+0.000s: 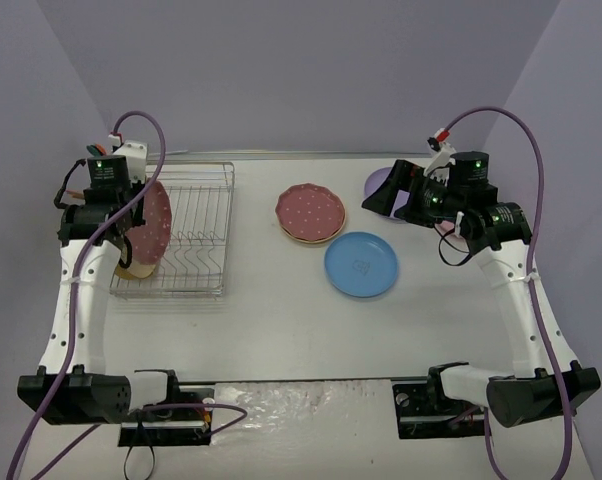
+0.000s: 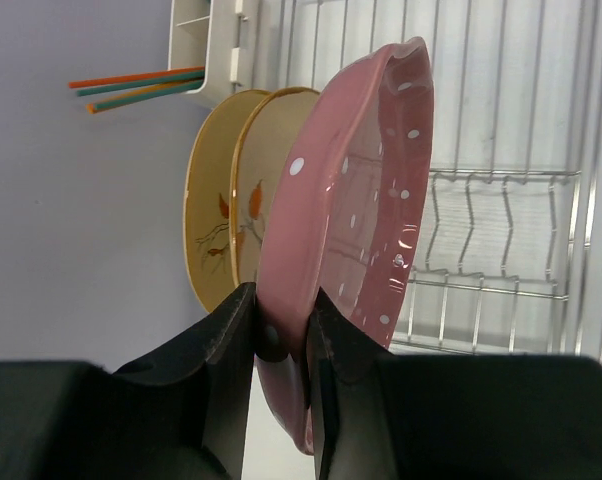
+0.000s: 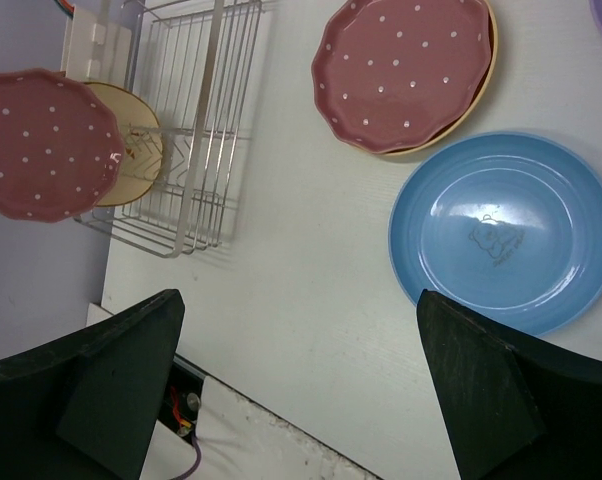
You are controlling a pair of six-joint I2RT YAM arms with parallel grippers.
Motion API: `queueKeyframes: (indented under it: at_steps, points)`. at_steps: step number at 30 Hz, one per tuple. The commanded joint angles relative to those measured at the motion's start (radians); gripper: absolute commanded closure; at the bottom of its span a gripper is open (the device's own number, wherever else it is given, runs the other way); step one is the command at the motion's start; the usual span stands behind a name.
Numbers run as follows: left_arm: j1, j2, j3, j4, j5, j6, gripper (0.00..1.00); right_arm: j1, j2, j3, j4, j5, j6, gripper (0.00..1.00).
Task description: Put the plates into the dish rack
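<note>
My left gripper [image 2: 281, 330] is shut on the rim of a dark pink speckled plate [image 2: 361, 220], holding it on edge over the left end of the dish rack [image 1: 191, 230]. Two tan floral plates [image 2: 221, 215] stand in the rack just beyond it. On the table lie another pink speckled plate [image 1: 310, 208] stacked on a tan one, a blue plate [image 1: 361, 264], and a lilac plate [image 1: 379, 182] partly hidden by my right arm. My right gripper [image 3: 299, 300] hangs open above the table near the blue plate [image 3: 506, 230], holding nothing.
A white utensil caddy [image 2: 206, 50] with coloured sticks [image 2: 131, 88] hangs on the rack's side. The rack's wire tines [image 2: 501, 230] to the right of the held plate hold nothing. Purple walls enclose the table on three sides.
</note>
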Motion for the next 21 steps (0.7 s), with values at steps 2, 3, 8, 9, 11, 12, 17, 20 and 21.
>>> queueKeyframes:
  at_steps: [2,3,8,9,11,12,17,20,21]
  points:
    - [0.043,0.002,0.087,0.165,-0.082,0.134,1.00,0.008,-0.002,-0.022,0.051,-0.030,-0.027,0.00]
    - [0.048,0.012,0.085,0.169,-0.084,0.146,1.00,0.008,0.000,-0.024,0.052,-0.030,-0.031,0.00]
    - [0.064,0.065,0.080,0.178,-0.114,0.177,1.00,0.008,0.013,-0.036,0.053,-0.042,-0.027,0.00]
    - [0.064,0.075,0.082,0.176,-0.119,0.180,1.00,0.008,0.015,-0.041,0.054,-0.049,-0.025,0.00]
    - [0.065,0.084,0.078,0.184,-0.112,0.181,1.00,0.008,0.021,-0.051,0.059,-0.055,-0.024,0.00]
    - [0.064,0.090,0.067,0.192,-0.112,0.178,1.00,0.008,0.024,-0.055,0.059,-0.054,-0.025,0.00]
    - [0.063,0.117,0.041,0.217,-0.138,0.167,1.00,0.008,0.031,-0.061,0.065,-0.053,-0.033,0.00]
    - [0.063,0.131,0.022,0.231,-0.152,0.155,1.00,0.008,0.038,-0.073,0.068,-0.046,-0.038,0.00]
    - [0.064,0.135,0.016,0.236,-0.157,0.150,1.00,0.008,0.039,-0.075,0.069,-0.046,-0.038,0.00]
